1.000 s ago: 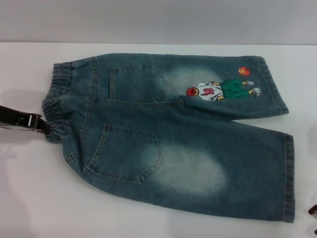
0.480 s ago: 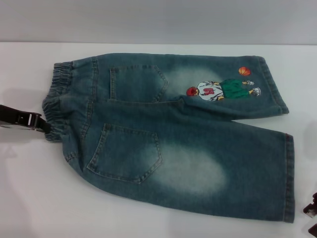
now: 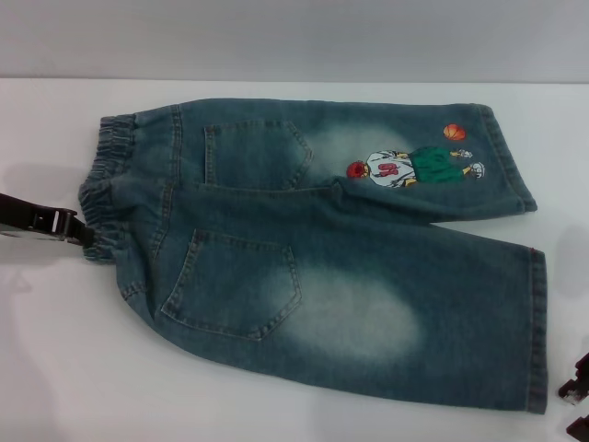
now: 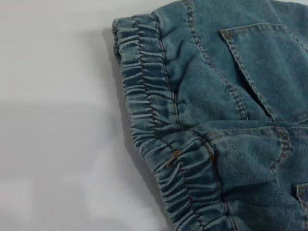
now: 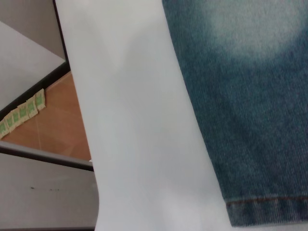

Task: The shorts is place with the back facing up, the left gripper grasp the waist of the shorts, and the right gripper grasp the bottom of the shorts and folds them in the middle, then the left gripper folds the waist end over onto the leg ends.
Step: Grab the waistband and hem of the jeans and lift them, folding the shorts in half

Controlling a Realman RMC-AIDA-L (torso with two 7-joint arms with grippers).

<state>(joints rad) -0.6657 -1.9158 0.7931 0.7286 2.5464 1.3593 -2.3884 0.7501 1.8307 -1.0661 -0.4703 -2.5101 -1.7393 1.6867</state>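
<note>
Blue denim shorts (image 3: 322, 249) lie flat on the white table (image 3: 55, 368), back pockets up. The elastic waist (image 3: 106, 184) is at the left and the leg hems (image 3: 537, 331) at the right. A cartoon patch (image 3: 409, 166) sits on the far leg. My left gripper (image 3: 85, 235) comes in low from the left, its tip at the near part of the waist. The left wrist view shows the gathered waist (image 4: 154, 110) close up. My right gripper (image 3: 575, 405) shows at the lower right corner, just beside the near leg's hem (image 5: 264, 207).
The table's far edge meets a grey wall (image 3: 294, 37). In the right wrist view the table edge (image 5: 77, 120) drops to an orange floor (image 5: 53, 120) with a row of small green packets (image 5: 24, 110).
My right gripper has come further into view at the lower right, edging toward the near leg's hem. The left gripper and the shorts have hardly moved.
</note>
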